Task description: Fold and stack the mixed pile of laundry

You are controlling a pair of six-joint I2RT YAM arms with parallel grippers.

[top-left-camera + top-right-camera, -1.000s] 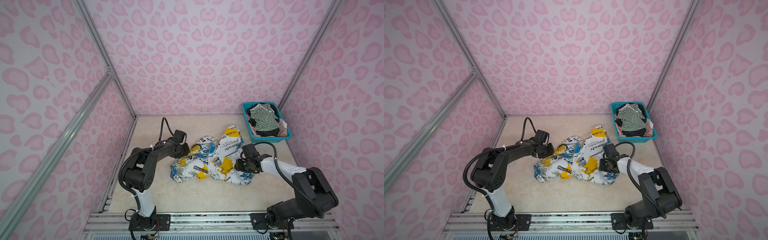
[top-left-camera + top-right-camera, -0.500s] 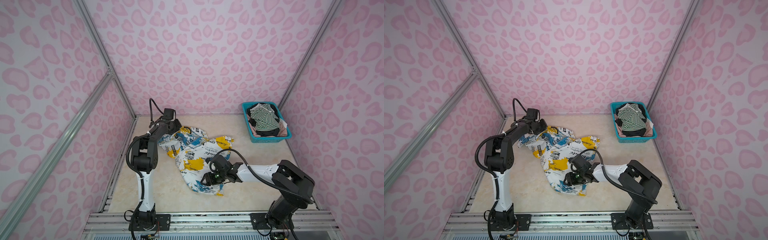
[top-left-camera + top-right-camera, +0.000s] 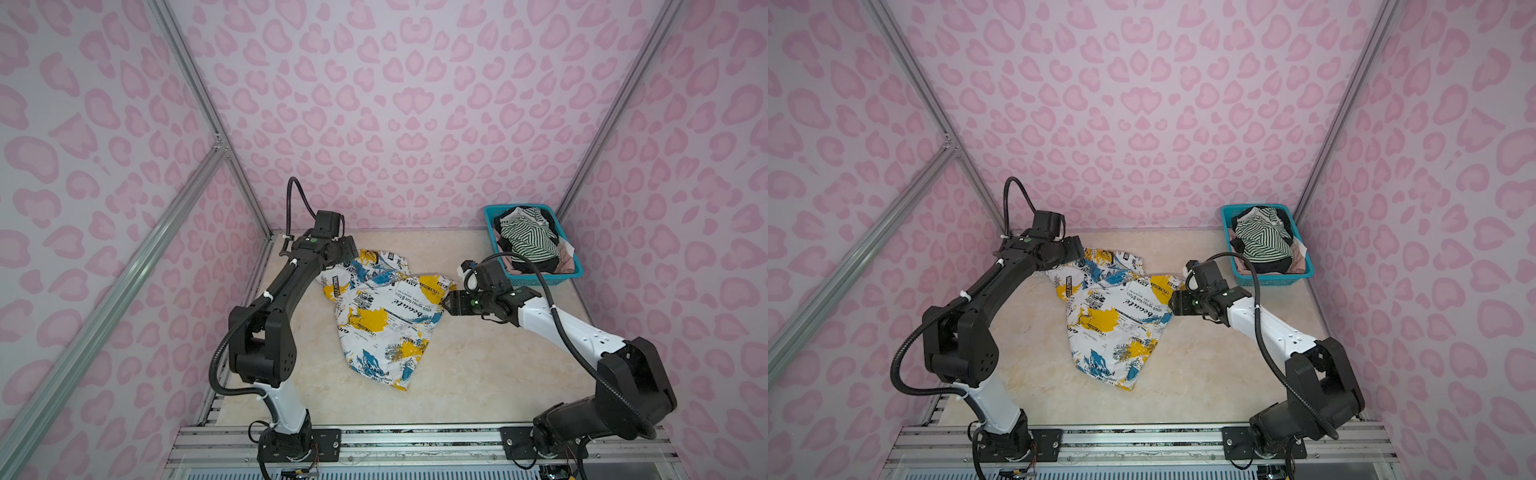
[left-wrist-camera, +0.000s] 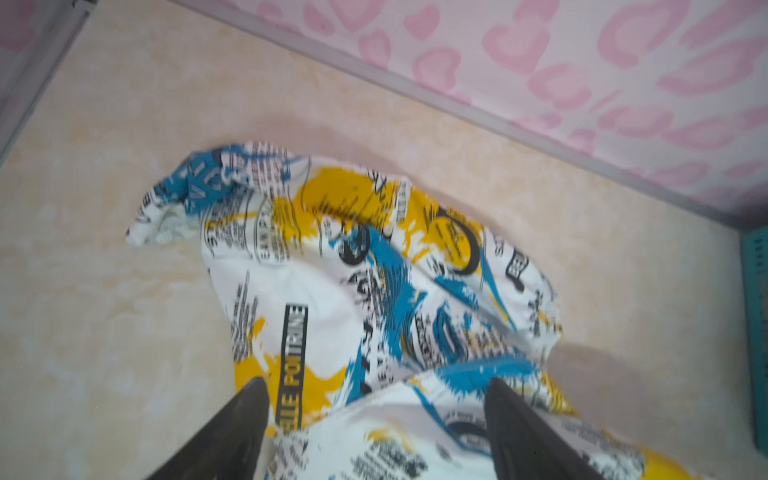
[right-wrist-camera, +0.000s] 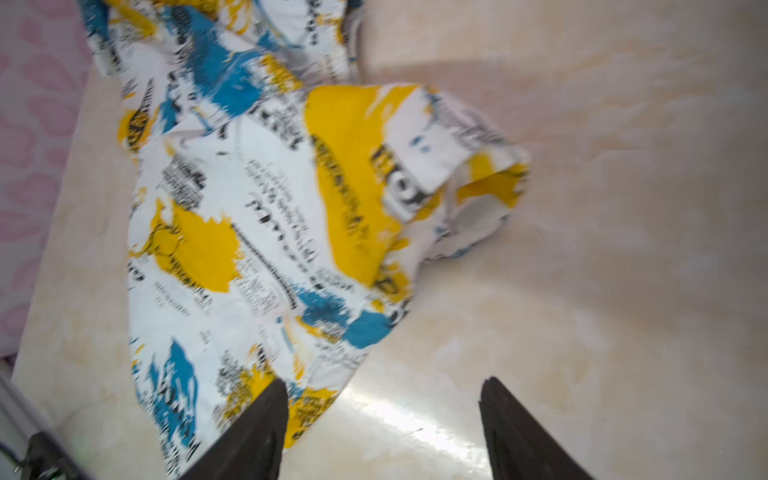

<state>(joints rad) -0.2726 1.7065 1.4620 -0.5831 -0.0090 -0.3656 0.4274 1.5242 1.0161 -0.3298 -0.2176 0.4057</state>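
Shirt (image 3: 382,320), white with blue and yellow splashes and black lettering, lies crumpled in the middle of the table (image 3: 478,374). Your right gripper (image 5: 382,382) hovers just off its right edge, jaws spread, gripping nothing. Farther back, your left gripper (image 4: 374,380) hangs over its far left corner, jaws spread, cloth loose beneath. Beyond, the basket (image 3: 492,216) in the far right corner holds a striped top (image 3: 528,243).

Pale lilac walls (image 3: 395,104) dotted with pink heart-like blotches close me in on three sides, joined at the corners by silver metal posts (image 3: 216,139). My worktop (image 3: 478,374) is a cream, marble-patterned slab with a soft sheen. A grey metal rail (image 3: 415,442) runs along its near edge.
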